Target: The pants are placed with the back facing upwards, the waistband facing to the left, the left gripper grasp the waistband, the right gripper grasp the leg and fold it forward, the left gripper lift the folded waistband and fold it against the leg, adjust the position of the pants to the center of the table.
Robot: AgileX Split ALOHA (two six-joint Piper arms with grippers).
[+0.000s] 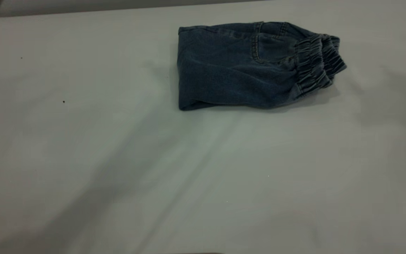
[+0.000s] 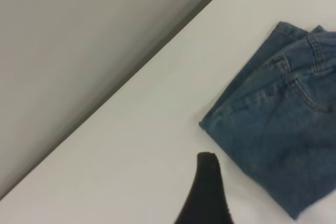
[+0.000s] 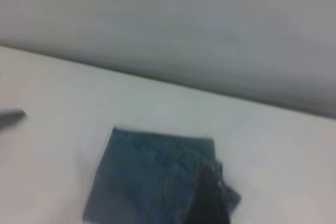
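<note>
We see the folded pants lying toward the worktop's far right, long axis left-right. Our left claw is high above the worktop; its state is unclear.

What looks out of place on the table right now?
The folded pants sit off-centre, toward the far right part of the table, not its middle. The waistband lies on top at the bundle's right end, slightly skewed. No damage shows. Neither hand touches the fabric; the left hand is high above the table.
</note>
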